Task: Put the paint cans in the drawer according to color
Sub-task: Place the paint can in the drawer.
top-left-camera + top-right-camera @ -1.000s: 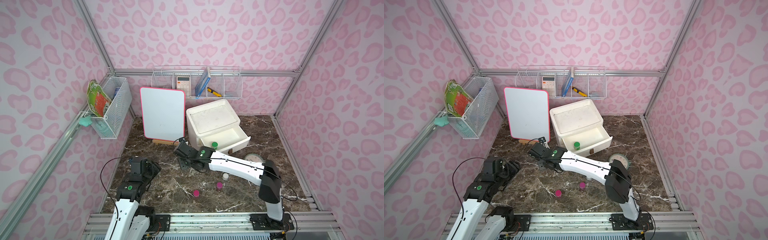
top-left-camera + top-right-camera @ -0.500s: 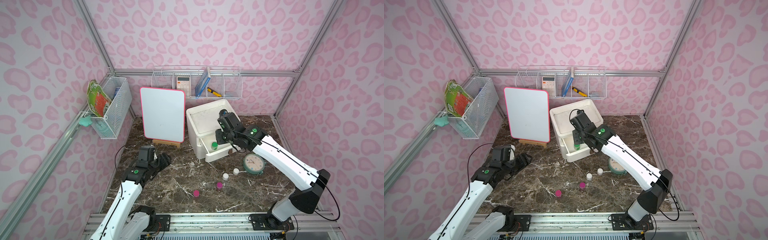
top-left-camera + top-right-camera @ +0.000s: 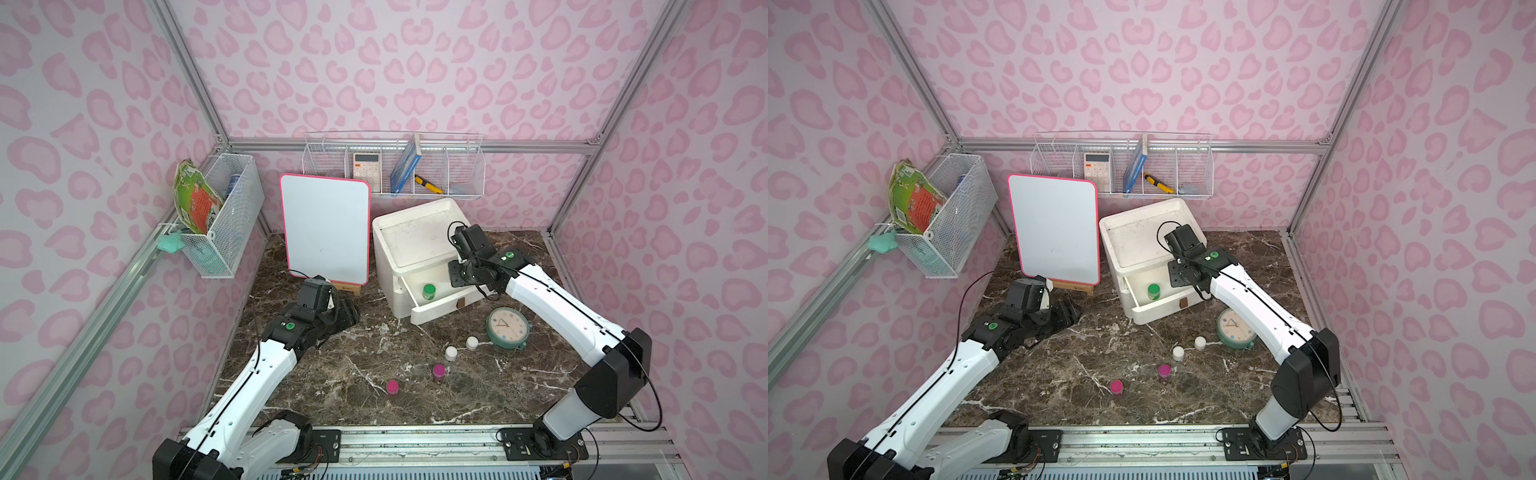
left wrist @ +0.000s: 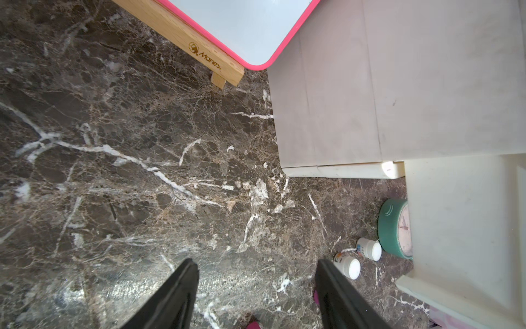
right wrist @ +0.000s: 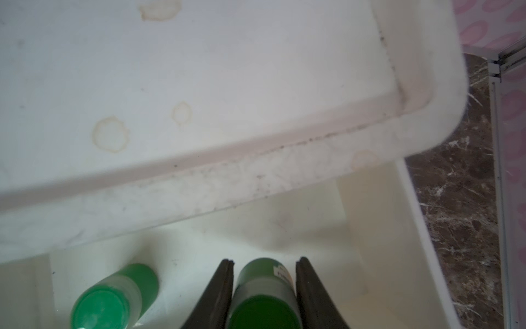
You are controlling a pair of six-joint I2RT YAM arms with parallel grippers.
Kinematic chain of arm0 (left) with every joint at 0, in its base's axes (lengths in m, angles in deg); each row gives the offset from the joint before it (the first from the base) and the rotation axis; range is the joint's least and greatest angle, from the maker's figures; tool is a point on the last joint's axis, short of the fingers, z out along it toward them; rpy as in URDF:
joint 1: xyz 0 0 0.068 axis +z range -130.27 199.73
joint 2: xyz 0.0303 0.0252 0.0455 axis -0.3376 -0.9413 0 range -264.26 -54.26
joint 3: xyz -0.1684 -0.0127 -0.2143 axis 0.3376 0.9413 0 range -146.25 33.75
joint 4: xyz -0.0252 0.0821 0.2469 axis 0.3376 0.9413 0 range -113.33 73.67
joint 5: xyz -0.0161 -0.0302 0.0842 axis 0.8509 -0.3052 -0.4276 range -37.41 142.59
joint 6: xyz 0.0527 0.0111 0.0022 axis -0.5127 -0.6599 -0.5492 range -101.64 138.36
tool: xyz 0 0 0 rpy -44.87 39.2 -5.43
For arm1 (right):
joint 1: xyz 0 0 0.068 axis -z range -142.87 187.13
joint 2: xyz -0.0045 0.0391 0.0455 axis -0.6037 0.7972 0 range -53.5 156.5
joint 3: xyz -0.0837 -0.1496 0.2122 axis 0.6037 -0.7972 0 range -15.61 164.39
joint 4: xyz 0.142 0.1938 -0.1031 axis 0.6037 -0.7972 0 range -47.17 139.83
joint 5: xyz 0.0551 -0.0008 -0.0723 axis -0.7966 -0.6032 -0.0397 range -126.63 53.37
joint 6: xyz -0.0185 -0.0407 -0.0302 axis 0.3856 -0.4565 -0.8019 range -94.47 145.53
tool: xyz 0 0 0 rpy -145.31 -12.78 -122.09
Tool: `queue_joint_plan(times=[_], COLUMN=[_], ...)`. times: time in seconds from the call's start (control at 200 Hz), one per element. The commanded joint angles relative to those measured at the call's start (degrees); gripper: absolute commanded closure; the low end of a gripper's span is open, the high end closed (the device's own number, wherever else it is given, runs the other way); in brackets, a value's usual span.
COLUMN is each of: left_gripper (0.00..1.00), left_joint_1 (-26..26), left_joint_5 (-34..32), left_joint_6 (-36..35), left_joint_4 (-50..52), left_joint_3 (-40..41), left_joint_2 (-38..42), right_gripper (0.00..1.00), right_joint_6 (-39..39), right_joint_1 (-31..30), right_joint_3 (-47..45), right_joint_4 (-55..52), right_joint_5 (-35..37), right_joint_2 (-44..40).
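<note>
Paint cans are tiny smooth cylinders with round lids. In a top view, a green-lidded can [image 3: 429,291] stands in the open white plastic drawer [image 3: 440,308]; the white cans [image 3: 451,353] [image 3: 472,342] and the magenta cans [image 3: 438,371] [image 3: 392,387] stand on the veined brown marble tabletop [image 3: 332,374] in front of the drawer. In the left wrist view, the left gripper [image 4: 256,263] spreads flat black fingers wide over bare marble, holding nothing. In the right wrist view, the right gripper [image 5: 263,263] clamps a second green can [image 5: 264,296] over the drawer floor.
</note>
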Motion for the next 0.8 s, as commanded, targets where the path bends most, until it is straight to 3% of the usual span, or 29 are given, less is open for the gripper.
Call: queue_joint_plan(times=[0.0, 0.125, 0.345, 0.595, 0.69, 0.795], left_gripper=[0.30, 0.29, 0.28, 0.25, 0.24, 0.23], left_joint_1=[-0.01, -0.01, -0.01, -0.10, -0.10, -0.11], left_joint_5=[-0.82, -0.93, -1.33, -1.39, -0.79, -0.23], left_joint_6=[-0.40, -0.38, -0.23, 0.32, 0.00, -0.09], left_joint_4=[-0.81, -0.21, 0.39, 0.41, -0.10, -2.04], left_joint_3=[-0.73, -1.83, -3.85, -10.34, -14.37, -18.73], left_joint_2=[-0.25, -0.50, -0.83, -3.60, -6.00, -9.66], right_gripper=[0.84, 0.79, 0.50, 0.36, 0.36, 0.35], right_joint_6=[-1.28, -1.60, -2.18, -3.98, -6.24, -10.14], right_joint_1=[0.52, 1.03, 0.89, -0.12, -2.03, -6.71], right_joint_3=[-0.24, 0.72, 2.61, 6.43, 0.38, -15.66], right_joint_4=[0.94, 0.11, -0.02, -0.76, 4.08, 17.70], right_joint_5=[-1.66, -2.04, -1.89, 0.29, 1.39, 4.48], right_joint_2=[0.96, 2.95, 2.81, -4.25, -11.19, -23.68])
